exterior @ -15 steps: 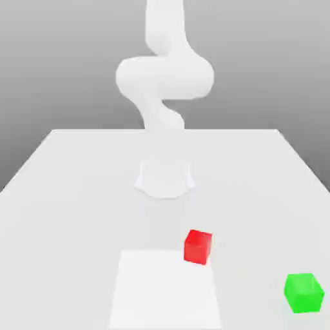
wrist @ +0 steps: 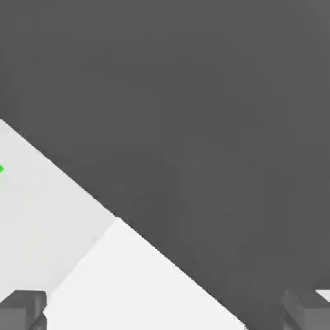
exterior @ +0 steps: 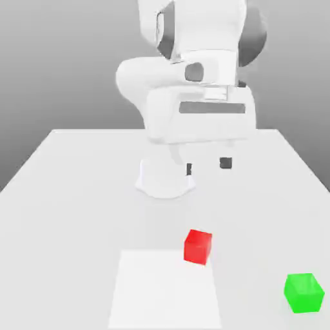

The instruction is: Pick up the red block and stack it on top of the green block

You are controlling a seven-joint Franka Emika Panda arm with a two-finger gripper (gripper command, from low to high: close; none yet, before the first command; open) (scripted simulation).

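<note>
Bright red block [exterior: 197, 247], seemingly plain

A pale tabletop [exterior: 77, 225] bearing a red block [exterior: 197, 247], a green block [exterior: 303, 293] and a white square [exterior: 165, 290].

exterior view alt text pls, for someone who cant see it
A white robot arm holds its open, empty gripper above a pale table, with a red cube nearer the view's middle and a green cube at its lower right.

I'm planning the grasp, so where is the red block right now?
In the exterior view, the red block sits right of centre, at the white square's far right corner.
</note>
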